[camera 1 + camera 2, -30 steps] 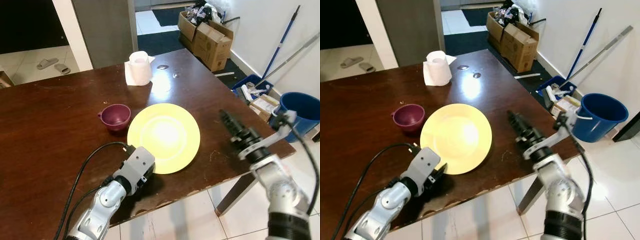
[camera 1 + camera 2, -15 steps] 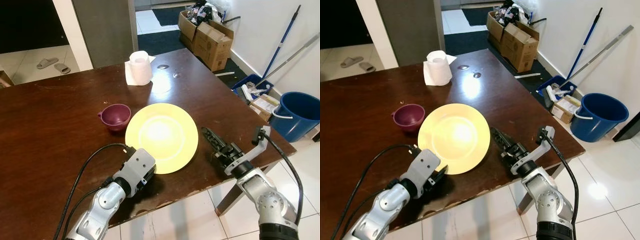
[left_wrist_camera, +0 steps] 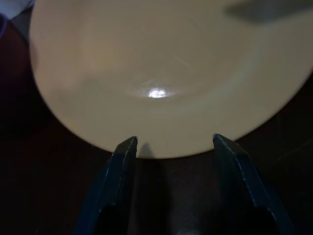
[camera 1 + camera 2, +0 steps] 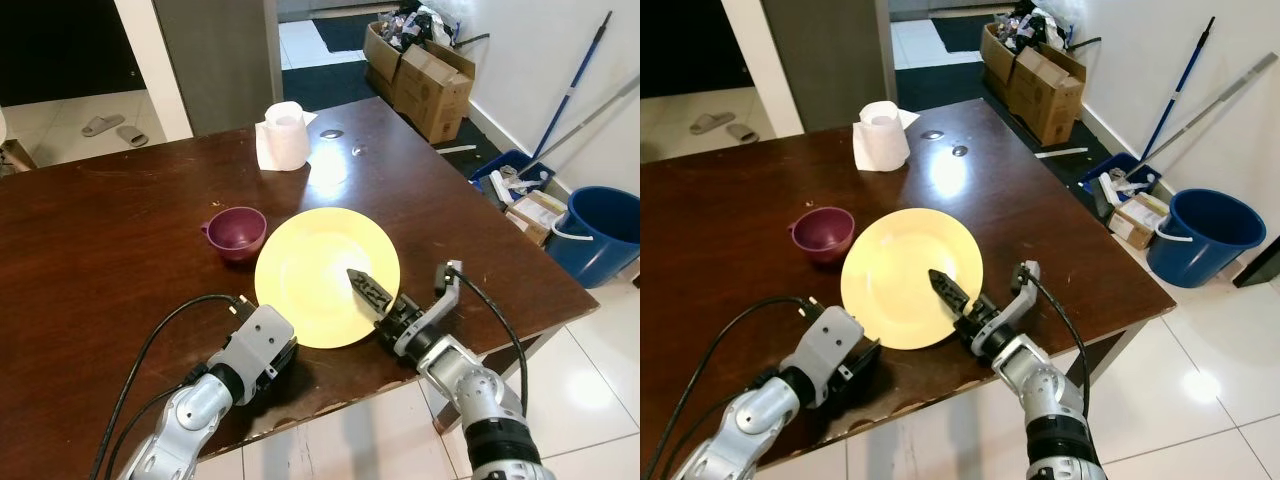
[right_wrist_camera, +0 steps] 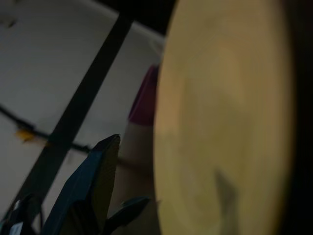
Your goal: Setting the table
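Dark brown wood makes up the table (image 4: 100,230), which stands on pale floor tiles with a doorway and a pair of slippers (image 4: 112,126) beyond its far left corner. On the near left edge of the table the left gripper (image 3: 173,147) lies low, its silver wrist trailing a black cable; in its wrist view the two black fingers (image 3: 122,161) stand spread apart, their tips just at the near rim of the plate and holding nothing. Further in sits a small purple cup (image 4: 236,232), upright, just beside the left rim of the plate but apart from it. At the far side of the table a roll of white tissue paper (image 4: 284,135) stands upright. Middle of the table, towards the near edge, lies the round yellow plate (image 4: 315,270), flat on the wood. The right gripper (image 4: 366,290) reaches in from the near right over the plate's right part, its black fingers pointing towards the plate's centre; whether they are parted or pressed together cannot be told from here. To the right of the table, cardboard boxes (image 4: 430,75) stand against the white wall, then mop handles (image 4: 575,85) leaning on it, and a blue bucket (image 4: 600,235) on the tiles.
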Controlling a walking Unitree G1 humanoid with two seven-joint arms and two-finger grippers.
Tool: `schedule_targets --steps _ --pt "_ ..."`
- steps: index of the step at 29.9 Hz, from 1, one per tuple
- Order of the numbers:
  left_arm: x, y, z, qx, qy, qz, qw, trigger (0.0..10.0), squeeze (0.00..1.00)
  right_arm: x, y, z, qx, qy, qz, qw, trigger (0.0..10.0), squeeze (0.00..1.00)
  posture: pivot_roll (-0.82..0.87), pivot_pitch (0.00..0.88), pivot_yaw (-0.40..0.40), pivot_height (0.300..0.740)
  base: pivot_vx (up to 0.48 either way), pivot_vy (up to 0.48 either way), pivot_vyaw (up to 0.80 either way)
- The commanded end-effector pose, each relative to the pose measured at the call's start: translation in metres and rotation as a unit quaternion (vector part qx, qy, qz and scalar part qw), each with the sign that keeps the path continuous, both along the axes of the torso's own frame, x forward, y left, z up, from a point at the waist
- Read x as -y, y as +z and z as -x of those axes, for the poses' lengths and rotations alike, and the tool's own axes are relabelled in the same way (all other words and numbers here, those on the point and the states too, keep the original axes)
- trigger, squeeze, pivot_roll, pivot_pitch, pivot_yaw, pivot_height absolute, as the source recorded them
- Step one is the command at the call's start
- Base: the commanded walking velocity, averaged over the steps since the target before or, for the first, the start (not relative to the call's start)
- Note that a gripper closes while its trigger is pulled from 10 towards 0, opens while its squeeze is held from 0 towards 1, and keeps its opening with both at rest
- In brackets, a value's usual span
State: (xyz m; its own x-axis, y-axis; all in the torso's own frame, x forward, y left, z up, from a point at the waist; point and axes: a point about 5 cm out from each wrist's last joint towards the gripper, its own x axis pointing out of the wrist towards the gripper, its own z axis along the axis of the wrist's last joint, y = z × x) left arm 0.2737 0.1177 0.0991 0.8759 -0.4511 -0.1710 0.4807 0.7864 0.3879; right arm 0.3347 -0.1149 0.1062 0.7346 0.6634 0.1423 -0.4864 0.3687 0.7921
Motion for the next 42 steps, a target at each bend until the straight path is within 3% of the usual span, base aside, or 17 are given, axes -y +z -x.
schedule_targets --steps 1,2,3,17,22,24,28,29,32,33,34,39,42 --pt "-0.005 -0.010 0.006 -0.026 0.005 -0.010 1.000 10.0 0.00 -0.012 0.000 0.000 0.001 0.033 0.000 0.999 7.1 0.00 0.06 0.107 0.127 0.740 0.000 0.000 0.00" --pt "-0.006 -0.010 0.006 -0.026 0.005 -0.010 1.000 10.0 0.00 -0.014 0.001 -0.002 0.003 0.039 0.000 0.999 3.9 0.00 0.06 0.107 0.127 0.740 0.000 0.000 0.00" --pt "-0.006 -0.010 0.006 -0.026 0.006 -0.009 1.000 10.0 0.00 -0.015 0.002 -0.003 0.007 0.043 0.000 0.999 0.0 0.00 0.06 0.105 0.119 0.740 0.000 0.000 0.00" --pt "-0.004 -0.010 0.005 -0.029 0.009 0.000 1.000 10.0 0.00 -0.004 0.013 -0.007 0.045 0.044 -0.034 0.997 0.0 0.00 0.04 0.096 0.109 0.740 0.000 0.000 0.00" --pt "0.002 0.003 0.000 -0.007 0.006 0.028 1.000 10.0 0.00 0.000 0.014 -0.007 0.055 0.037 -0.032 0.997 0.0 0.00 0.02 0.084 0.098 0.740 0.000 0.000 0.00" --pt "0.003 0.017 -0.001 0.008 0.000 0.053 0.999 10.0 0.00 0.002 0.013 -0.006 0.056 0.034 -0.030 0.997 0.0 0.00 0.02 0.081 0.094 0.740 0.000 0.000 0.00" --pt "-0.001 0.079 0.000 0.038 -0.062 0.158 0.985 10.0 0.00 0.009 0.012 -0.002 0.062 0.024 -0.025 0.997 0.0 0.00 0.02 0.075 0.087 0.740 0.000 0.000 0.00" --pt "-0.001 0.079 0.000 0.038 -0.062 0.158 0.985 10.0 0.00 0.009 0.012 -0.002 0.062 0.024 -0.025 0.997 0.0 0.00 0.02 0.075 0.087 0.740 0.000 0.000 0.00" --pt "-0.015 0.128 0.002 0.062 -0.110 0.220 0.967 10.0 0.00 0.016 0.015 0.003 0.076 0.013 -0.022 0.997 0.0 0.00 0.01 0.063 0.084 0.740 0.000 0.000 0.00" --pt "-0.025 0.154 0.003 0.080 -0.133 0.248 0.956 10.0 0.00 0.019 0.020 0.007 0.088 0.009 -0.024 0.996 0.0 0.00 0.01 0.057 0.086 0.740 0.000 0.000 0.00" --pt "-0.029 0.163 0.004 0.088 -0.141 0.256 0.952 10.0 0.00 0.020 0.022 0.009 0.093 0.007 -0.025 0.995 0.0 0.00 0.01 0.057 0.086 0.740 0.000 0.000 0.00" --pt "-0.050 0.193 0.004 0.117 -0.138 0.306 0.935 10.0 0.00 0.026 0.042 0.022 0.133 -0.004 -0.029 0.991 0.0 0.00 -0.02 0.040 0.086 0.740 0.000 0.000 0.00" --pt "-0.058 0.184 -0.002 0.112 -0.082 0.319 0.937 10.0 0.00 0.027 0.060 0.031 0.167 -0.017 -0.025 0.985 0.0 0.00 -0.02 0.033 0.085 0.740 0.000 0.000 0.00"
